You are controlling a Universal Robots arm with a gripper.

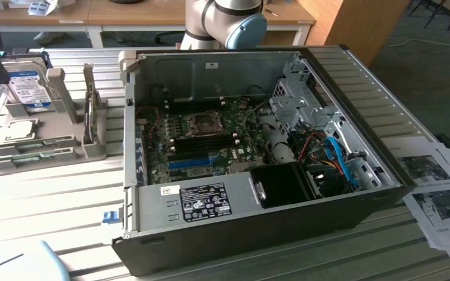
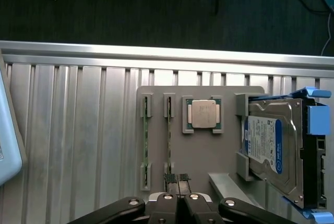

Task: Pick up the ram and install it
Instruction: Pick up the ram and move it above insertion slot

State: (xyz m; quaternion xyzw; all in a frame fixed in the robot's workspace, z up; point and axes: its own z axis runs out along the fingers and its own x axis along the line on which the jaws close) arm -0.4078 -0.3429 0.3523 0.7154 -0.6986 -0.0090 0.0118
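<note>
You are hovering the black gripper point(image 2: 177, 178), pressed together, over the thin green ram stick point(image 2: 168, 135) standing edgewise in its grey plastic holder point(image 2: 204, 151) — and should be lining up squarely along it.

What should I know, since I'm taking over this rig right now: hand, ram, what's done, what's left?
Hand: shut, holding nothing, hovers over the gray holder beside the open computer case.
Ram: two ram sticks stand on edge in the holder's slots; the hand is nearest the end of the one closer to the processor.
Done: nothing picked up yet.
Left: the pick-up, and the install on the motherboard.
</note>
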